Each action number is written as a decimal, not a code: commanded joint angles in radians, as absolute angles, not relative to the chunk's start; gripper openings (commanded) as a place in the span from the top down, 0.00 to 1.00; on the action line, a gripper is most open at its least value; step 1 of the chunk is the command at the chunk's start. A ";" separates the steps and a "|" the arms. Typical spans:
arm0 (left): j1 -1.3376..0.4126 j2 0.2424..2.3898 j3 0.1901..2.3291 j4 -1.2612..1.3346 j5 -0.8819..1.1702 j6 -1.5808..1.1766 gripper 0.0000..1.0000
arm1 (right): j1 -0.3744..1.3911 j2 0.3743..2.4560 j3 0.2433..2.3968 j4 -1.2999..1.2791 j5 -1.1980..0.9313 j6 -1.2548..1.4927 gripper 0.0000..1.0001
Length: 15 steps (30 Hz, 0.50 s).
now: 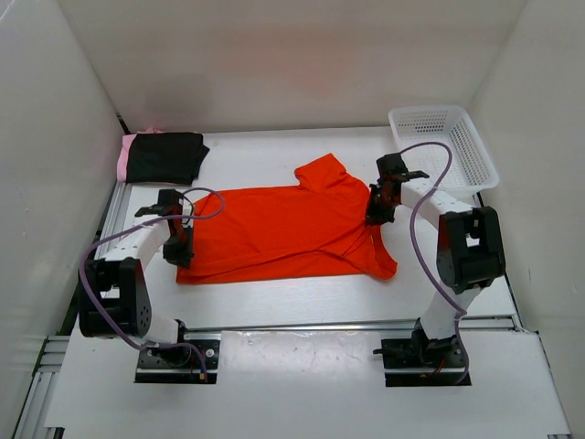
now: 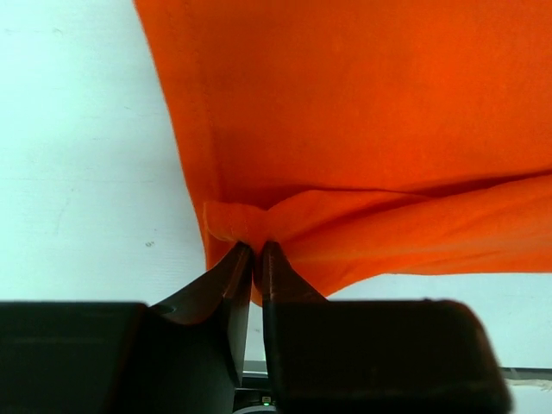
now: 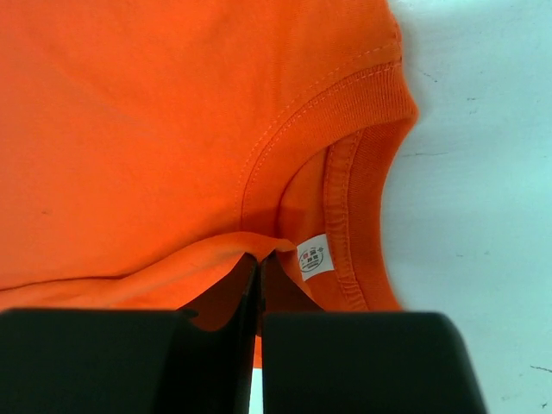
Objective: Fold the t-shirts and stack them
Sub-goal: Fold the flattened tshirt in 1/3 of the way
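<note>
The bright orange-red t-shirt (image 1: pixel 283 229) lies spread across the middle of the table, with its collar toward the right and one sleeve sticking out at the back. My left gripper (image 1: pixel 181 251) is at the shirt's left edge. In the left wrist view the left gripper (image 2: pixel 257 248) pinches a bunched fold of the orange fabric (image 2: pixel 362 112), its jaws nearly together. My right gripper (image 1: pixel 377 212) is at the collar end. In the right wrist view the right gripper (image 3: pixel 259 257) is shut on a fold of the shirt (image 3: pixel 155 129) beside the collar label (image 3: pixel 315 256). A folded black t-shirt (image 1: pixel 166 155) lies on a light pink t-shirt (image 1: pixel 125 157) at the back left.
A white mesh basket (image 1: pixel 443 146) stands at the back right corner, close behind the right arm. White walls enclose the table on three sides. A metal rail (image 1: pixel 302 325) crosses the table in front of the shirt, between the arm bases.
</note>
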State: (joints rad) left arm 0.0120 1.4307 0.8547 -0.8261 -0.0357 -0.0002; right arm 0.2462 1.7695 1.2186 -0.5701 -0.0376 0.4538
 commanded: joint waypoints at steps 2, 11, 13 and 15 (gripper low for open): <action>0.043 1.427 0.908 -0.793 -0.023 0.000 0.77 | 0.241 1.793 1.285 -0.591 -0.052 0.425 1.00; 0.150 1.497 0.957 -0.782 0.020 0.000 0.73 | 0.232 1.862 1.365 -0.618 -0.061 0.416 1.00; 0.184 1.535 1.002 -0.782 0.020 0.000 0.73 | 0.232 1.890 1.408 -0.646 -0.061 0.416 1.00; 0.219 1.584 1.061 -0.782 0.009 0.000 0.73 | 0.232 1.919 1.458 -0.664 -0.061 0.416 0.97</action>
State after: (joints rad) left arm 0.1761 1.5524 0.9703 -0.8055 -0.0051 -0.0002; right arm 0.2375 1.8893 1.3785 -0.6334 -0.0566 0.4355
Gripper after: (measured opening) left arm 0.271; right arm 0.026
